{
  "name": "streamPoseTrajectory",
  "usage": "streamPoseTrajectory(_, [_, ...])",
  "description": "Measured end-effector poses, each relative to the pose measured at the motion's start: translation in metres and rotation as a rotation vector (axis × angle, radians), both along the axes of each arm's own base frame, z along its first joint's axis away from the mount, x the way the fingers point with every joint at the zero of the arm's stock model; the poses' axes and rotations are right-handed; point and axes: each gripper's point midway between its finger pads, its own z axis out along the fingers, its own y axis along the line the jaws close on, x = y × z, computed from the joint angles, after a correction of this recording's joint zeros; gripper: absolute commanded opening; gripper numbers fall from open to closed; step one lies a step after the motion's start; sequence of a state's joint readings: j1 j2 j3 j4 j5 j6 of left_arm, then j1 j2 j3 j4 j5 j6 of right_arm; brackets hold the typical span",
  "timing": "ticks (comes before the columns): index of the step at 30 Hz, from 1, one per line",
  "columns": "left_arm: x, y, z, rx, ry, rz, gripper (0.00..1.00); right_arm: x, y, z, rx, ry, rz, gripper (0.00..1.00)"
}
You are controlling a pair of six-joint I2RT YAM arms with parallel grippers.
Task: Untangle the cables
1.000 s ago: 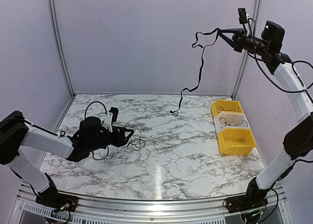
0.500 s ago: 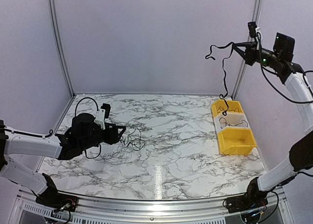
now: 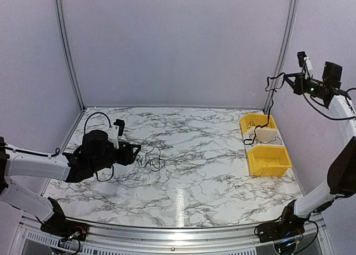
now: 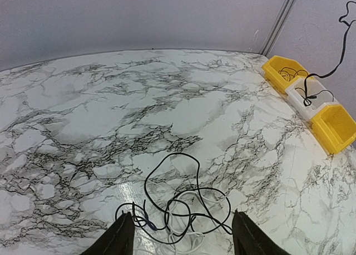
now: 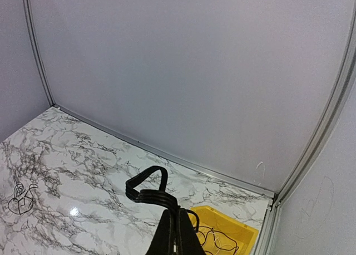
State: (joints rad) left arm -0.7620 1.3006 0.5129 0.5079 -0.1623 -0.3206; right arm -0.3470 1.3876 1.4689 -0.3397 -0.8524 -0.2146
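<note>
White marble-pattern surface. Three bins touching in a row along its right edge, toward the far right corner: far yellow bin, white bin, near yellow bin.

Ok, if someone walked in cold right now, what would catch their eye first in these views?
The right gripper, raised high by the right wall, pinches a black cable that dangles down into the white bin between two yellow bins. Next comes the small tangle of thin cables lying on the marble table, just ahead of the open left gripper.
</note>
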Motion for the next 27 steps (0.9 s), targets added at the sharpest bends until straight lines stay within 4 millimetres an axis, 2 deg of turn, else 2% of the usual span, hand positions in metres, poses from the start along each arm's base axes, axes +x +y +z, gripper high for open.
streamPoseTrajectory(3, [0.000, 0.001, -0.001, 0.004, 0.002, 0.004, 0.62, -0.004, 0.001, -0.017, -0.001, 0.034, 0.001, 0.00])
streamPoseTrajectory(6, [0.000, 0.001, -0.001, 0.005, 0.002, 0.005, 0.62, -0.008, 0.000, -0.019, -0.013, 0.037, -0.005, 0.00])
streamPoseTrajectory(9, [0.000, 0.002, -0.001, 0.006, 0.002, 0.008, 0.62, -0.012, -0.004, -0.012, -0.031, 0.017, -0.017, 0.00])
streamPoseTrajectory(14, [0.001, 0.003, -0.001, 0.009, -0.001, 0.018, 0.62, -0.015, -0.011, 0.011, -0.084, -0.035, -0.049, 0.00])
streamPoseTrajectory(17, [0.002, 0.004, -0.001, 0.010, -0.002, 0.021, 0.62, -0.017, -0.014, 0.013, -0.108, -0.038, -0.069, 0.00])
streamPoseTrajectory(20, [0.002, 0.004, -0.001, 0.010, -0.002, 0.021, 0.62, -0.017, -0.024, 0.008, -0.131, -0.024, -0.110, 0.00])
streamPoseTrajectory(27, [0.002, 0.004, -0.001, 0.010, -0.001, 0.021, 0.62, -0.018, -0.065, 0.001, -0.195, 0.012, -0.274, 0.00])
